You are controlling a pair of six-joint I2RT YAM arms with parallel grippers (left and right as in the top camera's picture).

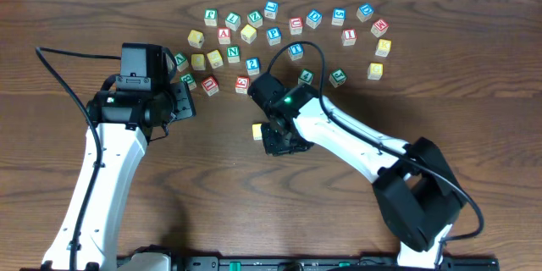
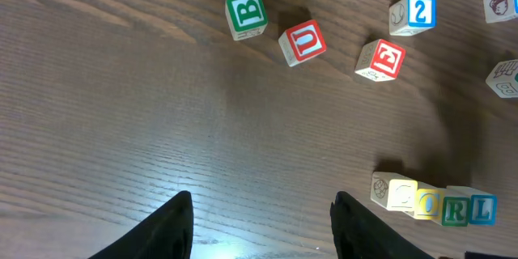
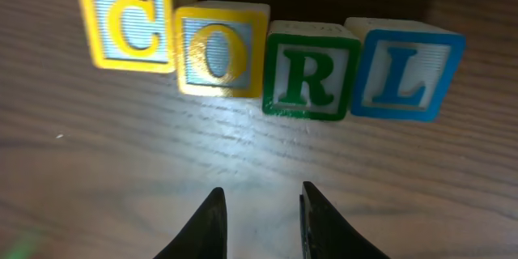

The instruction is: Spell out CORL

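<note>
The C block (image 3: 129, 24), O block (image 3: 220, 48), R block (image 3: 312, 69) and L block (image 3: 405, 69) stand in one row with their sides touching, near the middle of the table (image 3: 97, 154), whose top is dark brown with a fine wood grain. They are small cubes with pale, ribbed faces. The C and O have yellow frames and letters, the R green, the L blue. The row is slightly skewed.

The right gripper (image 3: 259, 222) hovers just in front of the row. Its tapered black fingers are parted by a narrow gap and pinch nothing.

The left gripper (image 2: 263, 227) is off to the side over bare wood, with its jaws spread wide and empty. Beyond it lie a green B block (image 2: 245, 14), a red U block (image 2: 303, 42) and a blue 2 block (image 2: 413, 12), all part of the loose scatter of blocks (image 1: 288, 25) toward the far edge.
</note>
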